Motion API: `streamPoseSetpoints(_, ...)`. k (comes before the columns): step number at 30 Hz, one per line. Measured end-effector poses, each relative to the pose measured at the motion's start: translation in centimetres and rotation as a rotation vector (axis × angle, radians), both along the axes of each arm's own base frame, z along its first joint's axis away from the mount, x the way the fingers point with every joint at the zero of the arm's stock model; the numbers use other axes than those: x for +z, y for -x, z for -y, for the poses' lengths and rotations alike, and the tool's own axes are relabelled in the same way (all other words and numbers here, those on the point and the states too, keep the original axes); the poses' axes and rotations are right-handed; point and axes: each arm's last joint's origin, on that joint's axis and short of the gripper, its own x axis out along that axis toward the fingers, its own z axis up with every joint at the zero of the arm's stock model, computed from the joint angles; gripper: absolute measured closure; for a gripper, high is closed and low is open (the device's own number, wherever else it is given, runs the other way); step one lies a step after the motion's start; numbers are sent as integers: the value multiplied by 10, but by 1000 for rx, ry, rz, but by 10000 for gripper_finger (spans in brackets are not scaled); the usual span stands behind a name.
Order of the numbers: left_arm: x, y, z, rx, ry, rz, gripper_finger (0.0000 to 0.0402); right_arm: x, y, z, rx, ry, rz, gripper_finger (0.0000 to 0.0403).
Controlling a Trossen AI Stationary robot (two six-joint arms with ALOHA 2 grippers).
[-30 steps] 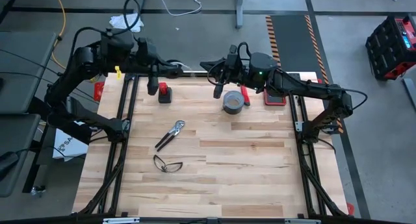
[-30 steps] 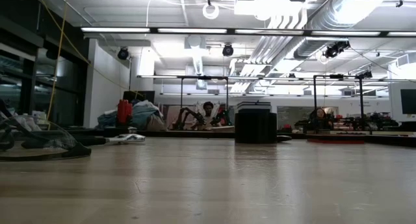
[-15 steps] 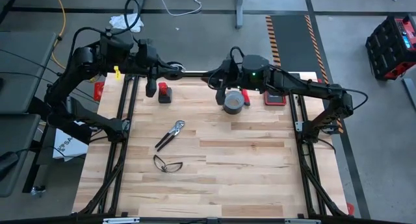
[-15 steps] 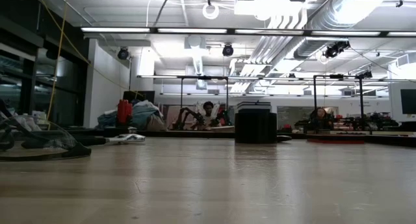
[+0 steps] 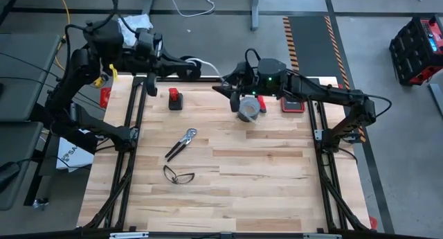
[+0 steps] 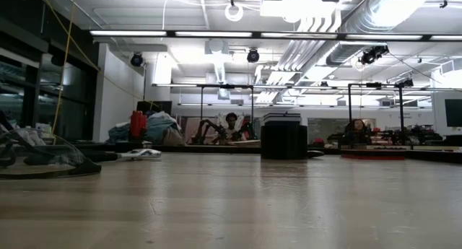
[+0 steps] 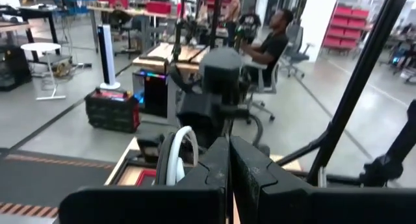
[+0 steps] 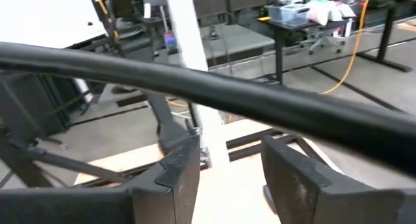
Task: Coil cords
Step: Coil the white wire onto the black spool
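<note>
My left gripper (image 5: 192, 64) hangs in the air over the table's far edge, shut. A loop of thin white cord (image 7: 179, 152) on a small black round spool stands right beside its fingers (image 7: 214, 169). From that loop (image 5: 197, 60) a white strand (image 5: 213, 71) runs to my right gripper (image 5: 223, 88), which hovers just left of the grey tape roll (image 5: 249, 109). In the right wrist view the strand (image 8: 195, 68) passes between the open fingers, close to one finger (image 8: 179, 169). Whether it touches that finger I cannot tell. My left gripper is shut beside the cord's wound loop (image 7: 175, 160), and its own fingers hide the place of contact. The fingers lie about level and point toward the table's right. The loop hangs with them, lifted clear of the table.
On the wooden table (image 5: 228, 190) lie a red-and-black block (image 5: 175, 99), pliers (image 5: 181, 143), safety glasses (image 5: 178, 174) and red tools (image 5: 291, 104) at the far right. A person sits beyond the table in the left wrist view. The table's near half has room.
My left arm has risen and swung toward the table's far edge, carrying the white loop with it. My right gripper has shifted a little toward the table's left. The white strand between the two grippers now shows plainly.
</note>
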Motion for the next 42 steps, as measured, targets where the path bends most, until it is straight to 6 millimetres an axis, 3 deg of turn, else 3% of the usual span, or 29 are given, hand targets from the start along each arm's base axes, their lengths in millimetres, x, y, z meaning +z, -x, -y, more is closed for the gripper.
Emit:
streamPoseSetpoints(7, 4, 0, 0, -6, 25, 43, 402, -4, -1, -8, 18, 10, -43, 247)
streamPoseSetpoints(24, 12, 2, 1, -14, 38, 103, 401, -1, -1, -7, -4, 68, -24, 247)
streamPoseSetpoints(32, 9, 3, 1, -10, 37, 70, 401, -1, -1, -7, 1, 104, -31, 273)
streamPoseSetpoints(42, 8, 6, 2, 9, 40, 60, 401, -2, -1, -5, -49, 118, -37, 277)
